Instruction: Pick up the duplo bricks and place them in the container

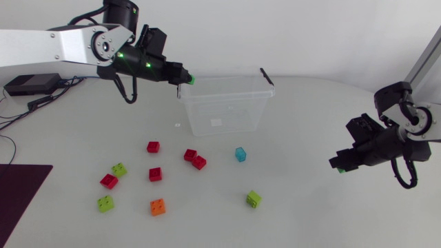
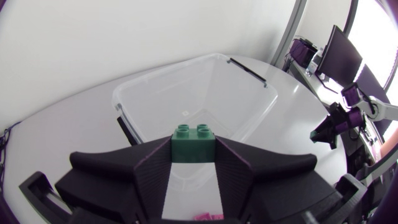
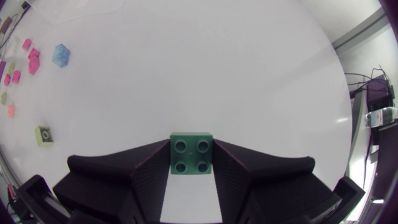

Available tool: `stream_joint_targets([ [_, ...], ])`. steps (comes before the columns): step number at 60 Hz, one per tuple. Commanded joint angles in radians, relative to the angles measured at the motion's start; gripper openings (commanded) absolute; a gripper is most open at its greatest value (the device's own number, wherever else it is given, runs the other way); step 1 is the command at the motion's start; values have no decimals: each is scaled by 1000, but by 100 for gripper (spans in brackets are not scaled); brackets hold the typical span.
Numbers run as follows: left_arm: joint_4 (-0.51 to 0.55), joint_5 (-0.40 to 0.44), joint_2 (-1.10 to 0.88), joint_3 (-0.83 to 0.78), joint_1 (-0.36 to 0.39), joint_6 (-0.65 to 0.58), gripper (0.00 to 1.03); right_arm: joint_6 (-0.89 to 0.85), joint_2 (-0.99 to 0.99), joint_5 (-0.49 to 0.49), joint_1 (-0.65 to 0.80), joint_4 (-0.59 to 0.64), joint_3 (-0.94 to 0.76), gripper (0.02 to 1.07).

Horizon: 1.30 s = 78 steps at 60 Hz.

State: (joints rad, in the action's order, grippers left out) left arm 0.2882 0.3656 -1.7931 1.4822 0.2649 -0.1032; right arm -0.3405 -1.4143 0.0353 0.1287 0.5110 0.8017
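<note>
The container, at twelve o'clock on the table, is clear glossy plastic with smooth walls; the table is white, smooth and nearly matt. The loose bricks toward seven o'clock are smooth hard plastic with slight gloss, like the green brick pinched in the left gripper and the second green brick pinched in the right gripper. Both grippers are matt black, their inner finger faces finely ribbed.
</note>
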Motion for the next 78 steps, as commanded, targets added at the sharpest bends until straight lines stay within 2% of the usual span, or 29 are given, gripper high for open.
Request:
stream_joint_targets([
  [1,-24,-8,-78,78,7,30,35,23,37,17,-29,23,45,41],
  [7,-27,-22,-146,151,7,42,38,41,57,29,-72,37,87,41],
  [9,-27,-30,-153,159,7,42,43,52,61,35,-86,37,105,41],
  [17,-37,-59,-127,138,8,11,83,77,81,51,-159,29,177,41],
  [24,-38,-67,-60,104,-13,0,97,110,78,51,-233,18,251,41],
  [27,-32,-70,-19,90,-38,-4,97,130,64,51,-268,7,295,41],
  [38,201,-82,75,89,-136,-89,97,170,-34,44,-347,-48,442,41],
  [44,281,-82,138,20,-184,-162,97,181,-103,43,-379,-78,513,41],
  [54,325,-85,270,-166,-247,-277,97,192,-247,34,-428,-131,659,41],
  [59,388,-99,351,-269,-286,-368,97,195,-319,20,-451,-140,742,41],
  [72,488,-123,397,-424,-389,-532,97,184,-497,0,-480,-166,903,42],
  [78,520,-149,399,-485,-401,-561,97,179,-583,-28,-486,-167,981,57],
])
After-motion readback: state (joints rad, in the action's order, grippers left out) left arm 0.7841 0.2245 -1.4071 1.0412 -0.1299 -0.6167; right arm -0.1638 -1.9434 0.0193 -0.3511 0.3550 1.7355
